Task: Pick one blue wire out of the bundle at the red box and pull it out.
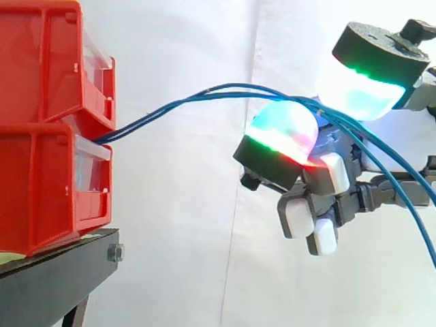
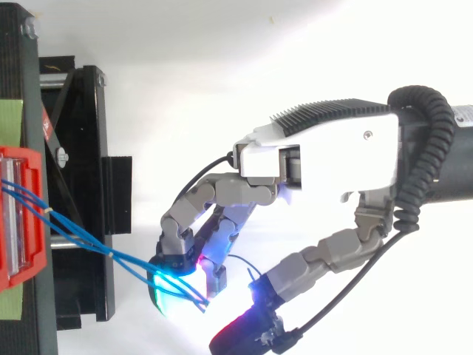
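Observation:
Thin blue wires (image 1: 204,92) leave the gap between the two stacked red boxes (image 1: 48,129) and arch rightward to my hand (image 1: 327,177). They cross the top of a cyan-glowing fingertip pad (image 1: 283,129) and pass under the thumb's white-green pad (image 1: 357,92), then drop off to the lower right. From above, the blue wires (image 2: 96,244) run from the red box (image 2: 22,214) to the curled fingers (image 2: 185,222) and vanish between the cyan pad (image 2: 174,285) and the thumb (image 2: 247,329). How many strands are pinched is hidden.
The red boxes rest on a black stand (image 1: 61,262) at the left, with its frame (image 2: 81,185) reaching toward the hand. A white curtain (image 1: 177,225) hangs behind. Open air lies between the boxes and the hand.

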You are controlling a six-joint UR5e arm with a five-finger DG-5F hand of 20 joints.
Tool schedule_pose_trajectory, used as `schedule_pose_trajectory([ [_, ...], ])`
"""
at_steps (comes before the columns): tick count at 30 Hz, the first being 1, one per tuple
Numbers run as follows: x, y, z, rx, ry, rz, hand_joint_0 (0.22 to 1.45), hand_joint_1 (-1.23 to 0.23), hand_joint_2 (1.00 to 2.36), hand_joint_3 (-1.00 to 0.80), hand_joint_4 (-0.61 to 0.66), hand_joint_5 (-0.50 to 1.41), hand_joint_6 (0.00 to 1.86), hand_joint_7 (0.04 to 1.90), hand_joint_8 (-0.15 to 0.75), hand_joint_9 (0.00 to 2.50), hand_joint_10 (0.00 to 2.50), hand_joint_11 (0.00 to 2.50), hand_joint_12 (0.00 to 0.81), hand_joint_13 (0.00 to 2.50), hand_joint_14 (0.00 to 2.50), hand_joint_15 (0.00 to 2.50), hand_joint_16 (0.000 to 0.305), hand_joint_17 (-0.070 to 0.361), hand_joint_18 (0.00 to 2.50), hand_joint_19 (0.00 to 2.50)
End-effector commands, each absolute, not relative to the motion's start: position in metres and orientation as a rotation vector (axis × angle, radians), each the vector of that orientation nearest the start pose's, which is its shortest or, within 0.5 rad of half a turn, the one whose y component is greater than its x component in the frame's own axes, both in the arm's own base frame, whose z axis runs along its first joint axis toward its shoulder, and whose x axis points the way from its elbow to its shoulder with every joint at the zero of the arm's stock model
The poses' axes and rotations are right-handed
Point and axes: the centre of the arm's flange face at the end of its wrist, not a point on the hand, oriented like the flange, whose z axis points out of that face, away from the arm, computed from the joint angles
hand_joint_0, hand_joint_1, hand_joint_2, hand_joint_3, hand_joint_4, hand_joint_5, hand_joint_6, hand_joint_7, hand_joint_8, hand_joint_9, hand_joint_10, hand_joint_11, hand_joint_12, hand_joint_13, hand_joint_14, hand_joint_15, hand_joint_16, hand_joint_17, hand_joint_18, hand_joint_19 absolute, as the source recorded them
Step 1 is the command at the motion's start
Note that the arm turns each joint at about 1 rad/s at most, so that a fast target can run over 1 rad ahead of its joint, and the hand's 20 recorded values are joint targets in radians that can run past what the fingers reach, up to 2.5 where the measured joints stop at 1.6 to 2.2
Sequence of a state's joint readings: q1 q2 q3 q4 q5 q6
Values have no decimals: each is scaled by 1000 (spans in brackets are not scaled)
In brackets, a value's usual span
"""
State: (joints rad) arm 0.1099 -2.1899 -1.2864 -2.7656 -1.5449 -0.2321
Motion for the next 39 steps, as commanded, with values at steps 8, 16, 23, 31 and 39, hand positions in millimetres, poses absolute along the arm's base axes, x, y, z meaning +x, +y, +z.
schedule_pose_trajectory([
  [8, 731, -51, 283, 964, 1336, 1121, 562, -738, 1010, -378, 253, -151, 872, 1043, 364, 1021, 19, 586, 444, 882, 13, 384, 59, 132, 810, 560],
  [16, 731, -49, 283, 962, 1338, 1123, 578, -734, 1011, -358, 265, -137, 864, 1102, 367, 1069, 17, 605, 444, 906, 13, 383, 58, 131, 826, 561],
  [23, 731, -49, 283, 960, 1340, 1125, 609, -768, 1015, -299, 276, -141, 870, 1143, 371, 1072, 20, 606, 446, 916, 13, 385, 58, 130, 832, 553],
  [31, 731, -49, 283, 960, 1340, 1125, 647, -882, 1016, -290, 259, -181, 905, 1032, 368, 946, 19, 612, 446, 890, 13, 392, 58, 130, 816, 551],
  [39, 732, -48, 284, 957, 1338, 1128, 633, -898, 1011, -359, 295, -193, 910, 972, 364, 913, 19, 626, 444, 882, 14, 402, 58, 131, 821, 550],
])
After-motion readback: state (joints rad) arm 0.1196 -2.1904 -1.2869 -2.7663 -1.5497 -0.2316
